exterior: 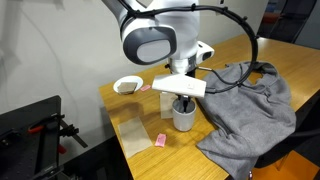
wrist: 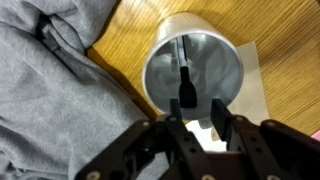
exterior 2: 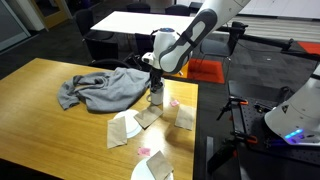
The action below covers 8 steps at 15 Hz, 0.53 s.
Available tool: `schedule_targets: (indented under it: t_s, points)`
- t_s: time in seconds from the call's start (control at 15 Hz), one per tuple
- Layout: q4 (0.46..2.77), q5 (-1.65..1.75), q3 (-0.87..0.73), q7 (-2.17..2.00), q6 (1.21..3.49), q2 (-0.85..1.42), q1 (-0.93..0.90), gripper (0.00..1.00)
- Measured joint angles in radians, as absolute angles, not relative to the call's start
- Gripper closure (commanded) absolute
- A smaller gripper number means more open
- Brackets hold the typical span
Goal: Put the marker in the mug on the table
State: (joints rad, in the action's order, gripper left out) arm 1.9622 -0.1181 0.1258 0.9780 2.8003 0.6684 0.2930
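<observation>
Here our jaws stand apart with nothing between them, hanging straight over the mug (wrist: 160, 72), where anything let go would drop inside. The marker (wrist: 186, 88) is in the mug, leaning on its inner wall. The mug stands on the surface (wrist: 130, 30) just beside the grey cloth (wrist: 50, 100), so we judge a straight lift the safest exit.

A crumpled grey cloth (exterior: 245, 105) lies spread out in both exterior views; a shallow white bowl (exterior: 127, 85) sits well apart from it; a small pink block (exterior: 160, 140) lies near a tan flat sheet (exterior: 133, 128); a black stand (exterior: 35, 135) is off to one side.
</observation>
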Motion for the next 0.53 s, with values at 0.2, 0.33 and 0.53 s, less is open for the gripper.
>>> schedule_targets:
  t_s: [0.2,0.33,0.53]
  points:
    - [1.962,-0.118,0.126,0.976,2.798,0.668,0.295,0.6]
    - [1.962,-0.118,0.126,0.975,2.796,0.668,0.296,0.61]
    - [1.962,-0.118,0.124,0.974,2.787,0.668,0.297,0.61]
